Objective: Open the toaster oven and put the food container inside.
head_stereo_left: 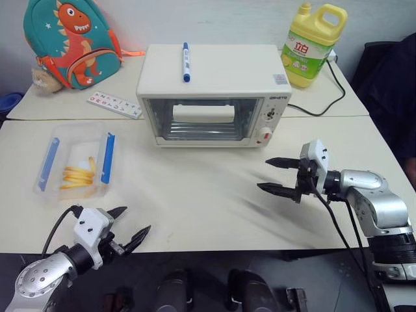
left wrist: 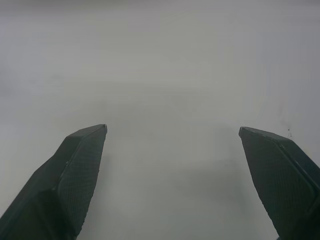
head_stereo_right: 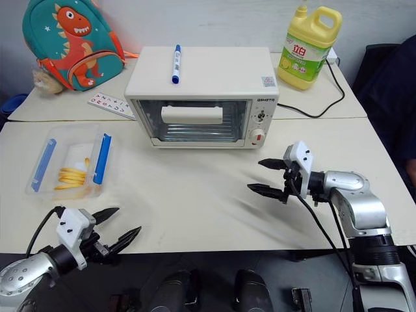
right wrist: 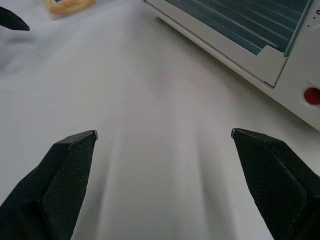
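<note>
- On the far left of the table [head_stereo_left: 195, 195], you see the food container [head_stereo_left: 77, 162] with yellow strips inside; it lies just behind your left gripper.
- Near the front edge, your left gripper [head_stereo_left: 130, 224] hangs over the table with its jaws spread wide and nothing between them.
- At the middle back, the toaster oven [head_stereo_left: 214, 94] stands with its glass door closed, and a blue pen [head_stereo_left: 186, 62] lies on top.
- To the right, your right gripper [head_stereo_left: 276, 175] hovers in front of the oven, jaws spread wide, empty.
- Behind it stands a yellow bottle [head_stereo_left: 312, 44].
</note>
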Action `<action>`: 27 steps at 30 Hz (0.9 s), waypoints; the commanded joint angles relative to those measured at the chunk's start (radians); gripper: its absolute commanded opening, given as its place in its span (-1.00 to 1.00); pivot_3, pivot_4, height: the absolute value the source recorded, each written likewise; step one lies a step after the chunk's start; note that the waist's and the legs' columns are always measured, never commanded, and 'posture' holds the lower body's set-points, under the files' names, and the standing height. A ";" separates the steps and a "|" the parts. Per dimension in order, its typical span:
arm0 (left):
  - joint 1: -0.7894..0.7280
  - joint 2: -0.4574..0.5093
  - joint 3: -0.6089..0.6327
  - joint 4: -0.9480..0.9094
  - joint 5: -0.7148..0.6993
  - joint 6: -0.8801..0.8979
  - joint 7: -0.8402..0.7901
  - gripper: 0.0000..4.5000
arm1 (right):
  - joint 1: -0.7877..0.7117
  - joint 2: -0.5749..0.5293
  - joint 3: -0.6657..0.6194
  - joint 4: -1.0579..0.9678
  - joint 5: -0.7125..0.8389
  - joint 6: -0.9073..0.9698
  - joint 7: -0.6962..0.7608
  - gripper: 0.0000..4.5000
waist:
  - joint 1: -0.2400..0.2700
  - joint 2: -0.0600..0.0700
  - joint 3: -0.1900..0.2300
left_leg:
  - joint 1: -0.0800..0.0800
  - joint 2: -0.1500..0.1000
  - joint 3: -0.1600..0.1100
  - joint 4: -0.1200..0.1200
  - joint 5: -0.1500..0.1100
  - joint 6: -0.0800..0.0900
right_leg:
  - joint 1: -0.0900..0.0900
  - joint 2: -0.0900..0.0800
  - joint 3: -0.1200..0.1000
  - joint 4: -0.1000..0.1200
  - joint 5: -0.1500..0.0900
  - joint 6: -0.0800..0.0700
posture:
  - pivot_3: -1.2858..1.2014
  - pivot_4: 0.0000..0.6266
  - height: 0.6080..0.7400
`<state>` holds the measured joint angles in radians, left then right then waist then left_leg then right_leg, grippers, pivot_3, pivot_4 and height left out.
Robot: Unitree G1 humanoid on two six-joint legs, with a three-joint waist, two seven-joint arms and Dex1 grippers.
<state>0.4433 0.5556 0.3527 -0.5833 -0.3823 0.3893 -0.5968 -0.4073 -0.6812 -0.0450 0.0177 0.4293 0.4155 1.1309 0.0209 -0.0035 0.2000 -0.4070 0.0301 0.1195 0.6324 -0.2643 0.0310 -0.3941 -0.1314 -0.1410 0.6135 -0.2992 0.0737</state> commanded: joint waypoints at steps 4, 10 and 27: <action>0.000 -0.014 0.030 -0.030 -0.032 0.008 0.015 1.00 | -0.011 -0.001 -0.012 -0.027 0.016 -0.003 -0.005 1.00 | 0.000 0.000 0.000 | 0.000 0.000 0.001 0.000 0.000 0.001 | 0.000 0.000 0.000 0.000 0.000 0.000 | 0.03 -0.52 1.00; 0.001 -0.015 0.035 -0.052 -0.073 0.045 0.019 1.00 | -0.014 0.001 -0.019 -0.033 0.041 0.038 -0.013 1.00 | 0.000 0.000 0.000 | 0.000 0.000 0.001 0.000 0.000 0.001 | 0.000 0.000 0.001 0.001 0.000 0.000 | 0.03 -0.52 1.00; -0.150 0.121 0.213 -0.249 -0.580 0.299 0.054 1.00 | -0.272 0.216 0.012 0.086 0.067 0.082 -0.139 1.00 | -0.024 0.000 0.000 | 0.001 0.000 0.001 0.001 0.005 0.000 | -0.001 0.001 0.003 0.006 0.000 0.000 | 0.03 -0.52 1.00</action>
<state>0.3018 0.6576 0.5201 -0.7943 -0.8889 0.6783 -0.5513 -0.6500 -0.4787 -0.0382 0.0904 0.4998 0.5216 1.0045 -0.0034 -0.0040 0.2000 -0.4062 0.0301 0.1212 0.6335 -0.2589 0.0315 -0.3954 -0.1306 -0.1379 0.6193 -0.2992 0.0738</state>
